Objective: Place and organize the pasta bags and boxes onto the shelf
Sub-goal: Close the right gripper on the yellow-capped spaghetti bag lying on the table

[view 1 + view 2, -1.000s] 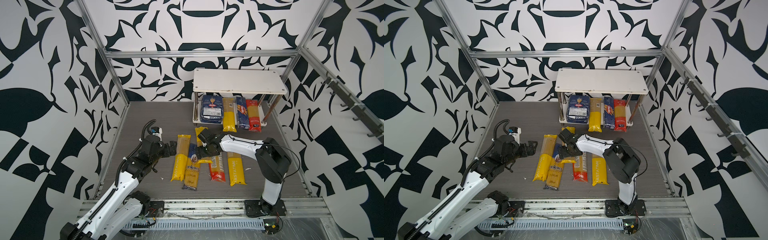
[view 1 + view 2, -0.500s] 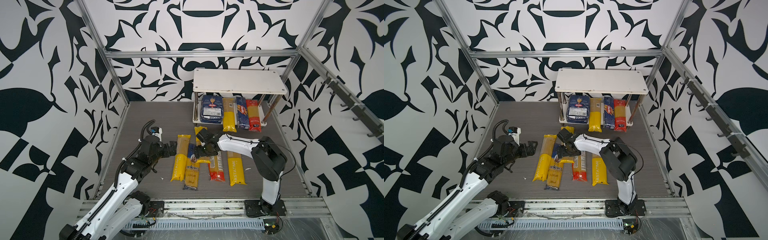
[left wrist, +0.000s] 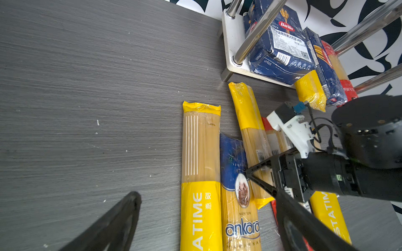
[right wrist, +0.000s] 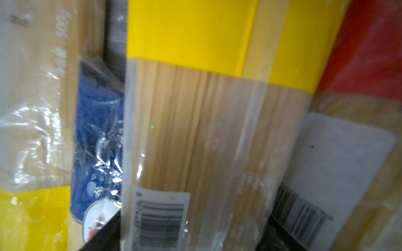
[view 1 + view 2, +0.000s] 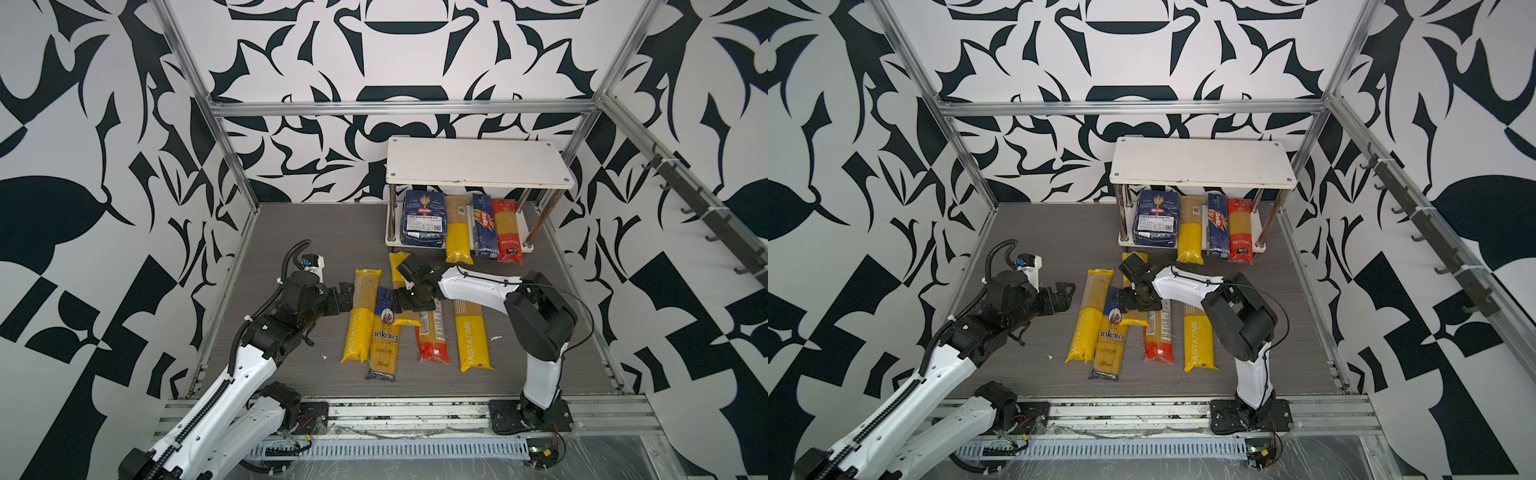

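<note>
- Left gripper (image 5: 1067, 296): jaws wide apart, well above the grey wood-grain table (image 5: 291, 232), near the leftmost clear spaghetti bag with yellow "PASTATIME" end (image 5: 359, 316).
- Right gripper (image 5: 399, 300): reaches across the middle, one finger on each side of a tilted clear spaghetti bag with plain yellow ends (image 4: 195, 130). Cannot tell whether clamped on it or only close.
- Tilted bag: lies on the table in front of the shelf and overlaps a clear bag with navy "ankara" print (image 5: 384, 340), just beside a red-ended clear bag (image 5: 432, 338).
- Second yellow "PASTATIME" bag (image 5: 471, 336): rightmost on the table.
- White two-tier shelf on chrome posts (image 5: 478, 166): carries on the lower board, left to right, a wide navy Barilla box (image 5: 422, 220), a yellow-ended bag (image 5: 457, 232), a narrow navy Barilla box (image 5: 484, 226) and a red-ended bag (image 5: 507, 232).
</note>
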Robot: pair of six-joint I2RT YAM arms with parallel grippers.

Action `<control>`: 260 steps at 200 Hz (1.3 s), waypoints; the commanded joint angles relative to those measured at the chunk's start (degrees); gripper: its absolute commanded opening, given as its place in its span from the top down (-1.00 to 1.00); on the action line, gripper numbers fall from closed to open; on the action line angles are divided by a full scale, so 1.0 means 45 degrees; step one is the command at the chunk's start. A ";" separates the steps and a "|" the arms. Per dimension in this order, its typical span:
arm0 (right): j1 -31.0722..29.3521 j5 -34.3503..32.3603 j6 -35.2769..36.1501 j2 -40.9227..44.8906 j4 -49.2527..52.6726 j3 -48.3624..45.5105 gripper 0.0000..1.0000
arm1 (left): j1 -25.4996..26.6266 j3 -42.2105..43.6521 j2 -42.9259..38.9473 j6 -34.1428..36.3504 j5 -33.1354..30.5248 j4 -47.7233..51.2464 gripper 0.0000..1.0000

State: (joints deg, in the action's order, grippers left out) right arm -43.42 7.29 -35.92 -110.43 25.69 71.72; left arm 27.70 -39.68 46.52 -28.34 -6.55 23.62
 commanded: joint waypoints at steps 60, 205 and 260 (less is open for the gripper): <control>-0.0293 0.0712 0.0641 -0.0598 -0.2018 -0.1182 -0.55 | -0.0039 -0.0388 -0.0238 -0.0324 -0.0146 0.0832 -0.99; -0.0424 0.0886 0.0491 -0.1375 -0.3503 -0.1183 -0.79 | -0.0042 -0.0464 -0.0831 -0.0558 -0.0323 0.1646 -0.99; -0.0644 0.0100 0.0483 -0.2217 -0.2886 -0.0660 -0.79 | -0.0042 -0.0459 -0.0730 -0.0578 -0.0362 0.1646 -0.99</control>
State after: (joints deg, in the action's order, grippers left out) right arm -46.04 10.57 -34.74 -113.25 6.92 70.81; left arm 27.70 -41.01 43.29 -30.22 -7.62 29.52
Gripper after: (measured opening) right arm 0.907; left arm 0.992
